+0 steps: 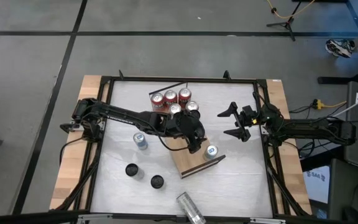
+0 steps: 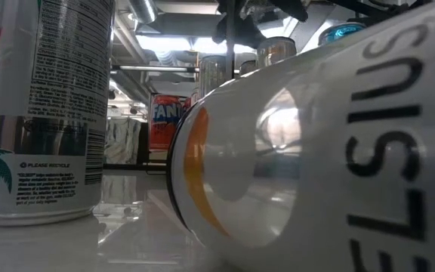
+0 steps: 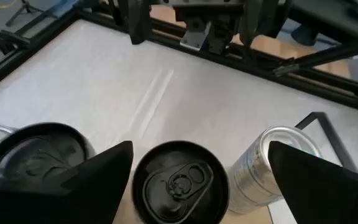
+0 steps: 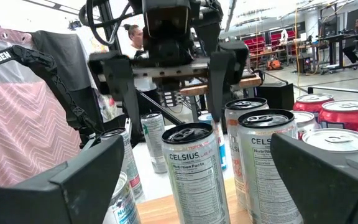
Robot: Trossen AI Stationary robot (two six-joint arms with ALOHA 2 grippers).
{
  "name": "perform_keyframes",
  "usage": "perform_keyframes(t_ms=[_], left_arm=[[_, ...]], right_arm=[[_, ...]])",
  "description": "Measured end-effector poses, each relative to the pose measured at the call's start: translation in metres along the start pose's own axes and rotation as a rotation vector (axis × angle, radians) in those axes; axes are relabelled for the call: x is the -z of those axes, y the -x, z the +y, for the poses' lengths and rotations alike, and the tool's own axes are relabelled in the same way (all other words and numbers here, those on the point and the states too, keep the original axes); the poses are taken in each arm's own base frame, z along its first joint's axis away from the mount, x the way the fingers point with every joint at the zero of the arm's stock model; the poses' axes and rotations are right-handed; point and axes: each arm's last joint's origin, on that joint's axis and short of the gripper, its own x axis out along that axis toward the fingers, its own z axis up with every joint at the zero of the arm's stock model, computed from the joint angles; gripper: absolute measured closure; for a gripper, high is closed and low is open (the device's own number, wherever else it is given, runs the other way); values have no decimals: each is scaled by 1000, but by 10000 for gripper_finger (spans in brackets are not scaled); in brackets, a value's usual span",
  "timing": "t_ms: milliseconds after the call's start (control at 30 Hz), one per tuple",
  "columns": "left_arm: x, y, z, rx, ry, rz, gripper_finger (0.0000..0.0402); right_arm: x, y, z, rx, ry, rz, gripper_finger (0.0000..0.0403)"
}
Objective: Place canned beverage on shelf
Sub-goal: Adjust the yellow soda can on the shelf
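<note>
left gripper (image 3: 197, 180) fingers spread wide, released, straddling a black-topped can (image 3: 180, 182) standing upright between them on the shelf (image 1: 194, 163). farther off, right gripper (image 1: 236, 122) waits with fingers parted, grasping nothing, clear of the shelf.

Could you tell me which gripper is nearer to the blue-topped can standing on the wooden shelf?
The left. The left gripper hangs over the shelf right beside the blue-topped can, fingers open. The right gripper waits open farther off, beyond the shelf's edge.
</note>
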Motion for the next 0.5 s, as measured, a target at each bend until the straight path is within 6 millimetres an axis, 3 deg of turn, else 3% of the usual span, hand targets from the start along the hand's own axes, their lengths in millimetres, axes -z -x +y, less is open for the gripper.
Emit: perform_keyframes(t_ms=[267,500], left_arm=[[-16,21,5,4,2,-65,35],[-35,59,20,0,33,-104,35]], right_arm=[[1,0,-2,54,-10,0,4],[2,0,-3,73,-42,0,4]])
